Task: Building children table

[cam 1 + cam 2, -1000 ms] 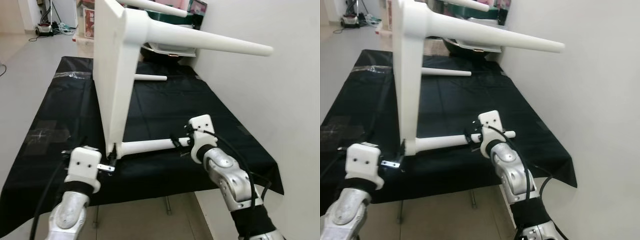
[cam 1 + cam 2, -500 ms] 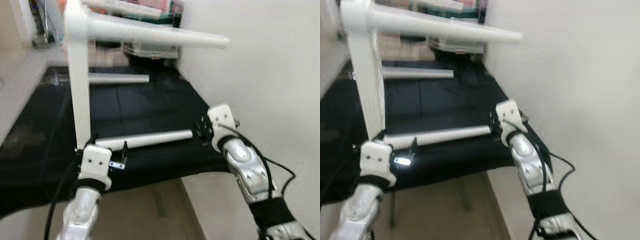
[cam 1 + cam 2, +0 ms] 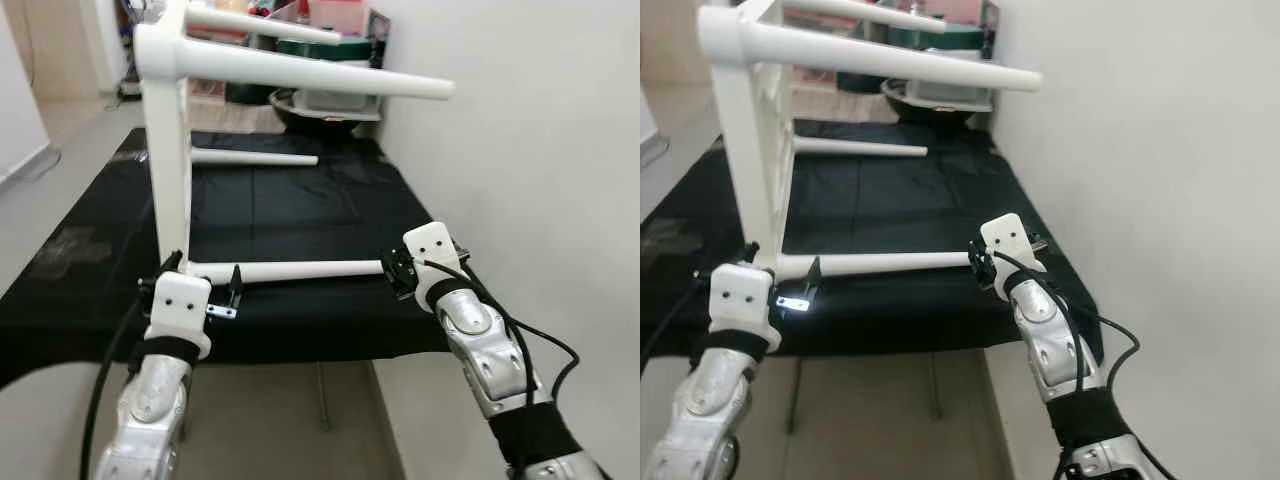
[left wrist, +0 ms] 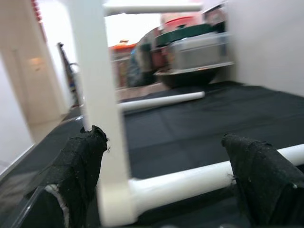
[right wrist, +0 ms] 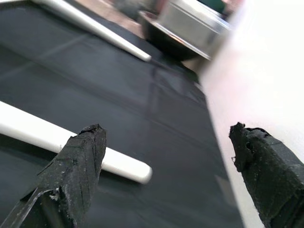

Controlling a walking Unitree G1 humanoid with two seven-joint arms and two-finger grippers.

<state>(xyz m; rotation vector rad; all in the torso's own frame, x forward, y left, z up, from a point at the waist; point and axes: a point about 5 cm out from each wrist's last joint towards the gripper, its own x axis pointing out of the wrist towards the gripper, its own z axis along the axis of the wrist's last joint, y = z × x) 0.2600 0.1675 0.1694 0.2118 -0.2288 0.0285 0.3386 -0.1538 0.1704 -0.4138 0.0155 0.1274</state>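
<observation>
We're standing the tabletop (image 3: pixel 168 140) on edge on the black cloth (image 3: pixel 300 210). Our left gripper (image 4: pixel 161 175) gapes around its corner and bottom leg (image 3: pixel 290 270); our right gripper (image 5: pixel 166 156) spreads wide at the tip, empty. Next, we judge, the leg (image 3: pixel 255 157) beyond.

A home room: stacked storage bins (image 3: pixel 335 95) against a white wall (image 3: pixel 540 150).

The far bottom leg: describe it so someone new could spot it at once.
On the black table, a white tabletop stands on edge with legs sticking out toward the wall. Behind it, near the bins, one white leg lies flat. Like the others, it is attached to the tabletop.
</observation>
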